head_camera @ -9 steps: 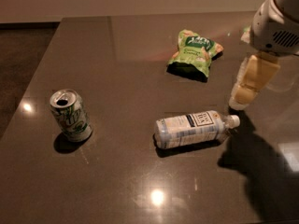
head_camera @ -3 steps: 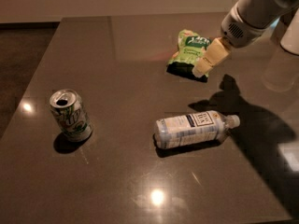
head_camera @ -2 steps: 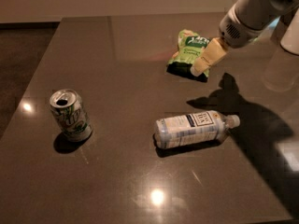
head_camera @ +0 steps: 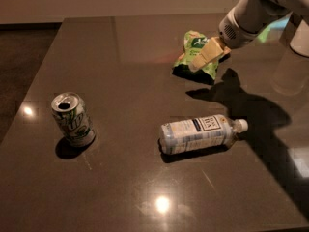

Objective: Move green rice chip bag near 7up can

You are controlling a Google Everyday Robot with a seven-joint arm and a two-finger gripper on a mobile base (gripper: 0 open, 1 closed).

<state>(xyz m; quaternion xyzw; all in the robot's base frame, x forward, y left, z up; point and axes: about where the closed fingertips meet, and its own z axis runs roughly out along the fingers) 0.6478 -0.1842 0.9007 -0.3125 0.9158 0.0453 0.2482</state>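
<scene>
Clear plastic bottle [head_camera: 200, 132] lies on its side nearest, cap pointing right. The 7up can [head_camera: 72, 119] stands upright well to its left on the dark table [head_camera: 120, 57]. Farther back lies the green rice chip bag [head_camera: 184, 61], long axis roughly front to back, well apart from the can. The gripper [head_camera: 205, 57] sits over its right side; I cannot tell whether it grips.

At far right of dark glossy table top [head_camera: 120, 187]: small crinkled light-green snack bag [head_camera: 192, 41], dark-green label patch with white lettering, laid flat, crumpled. Cream-tipped gripper [head_camera: 205, 56] placed over bag's middle; contact cannot be told. At near left: small aluminium drink can [head_camera: 72, 120], white with green swirled print, silver top with open pull-tab hole, stood upright, well apart from bag.
</scene>
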